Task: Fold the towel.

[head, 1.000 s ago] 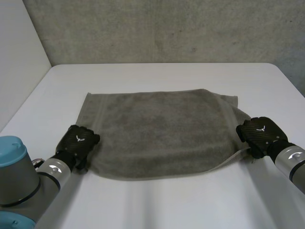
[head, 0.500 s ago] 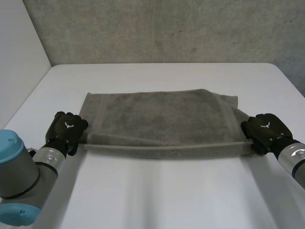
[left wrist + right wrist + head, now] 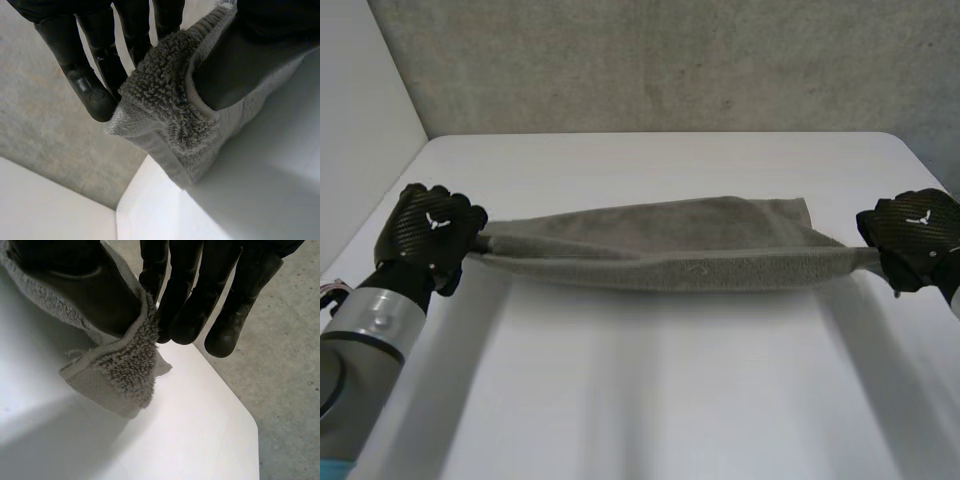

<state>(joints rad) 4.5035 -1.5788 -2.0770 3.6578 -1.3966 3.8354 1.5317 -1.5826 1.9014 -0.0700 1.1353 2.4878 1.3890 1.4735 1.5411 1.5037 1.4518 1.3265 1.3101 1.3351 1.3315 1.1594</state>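
A grey-brown towel [image 3: 670,250] is stretched taut between my two hands above the white table [image 3: 650,390], its near edge lifted and its far part sagging toward the table. My left hand [image 3: 428,232] holds the towel's left near corner; in the left wrist view that corner [image 3: 170,107] is pinched between thumb and fingers [image 3: 95,95]. My right hand [image 3: 912,236] grips the right near corner; in the right wrist view the corner [image 3: 117,372] is clamped between thumb and fingers [image 3: 187,315].
The table's left edge borders a pale wall [image 3: 360,120]. A grey concrete surface [image 3: 670,60] rises behind the far edge. The table's rounded corner [image 3: 252,425] lies beyond my right hand, with grey floor past it.
Both hands closed on the near corners and lifted them off the table. The flat towel is now raised and pulled tight.
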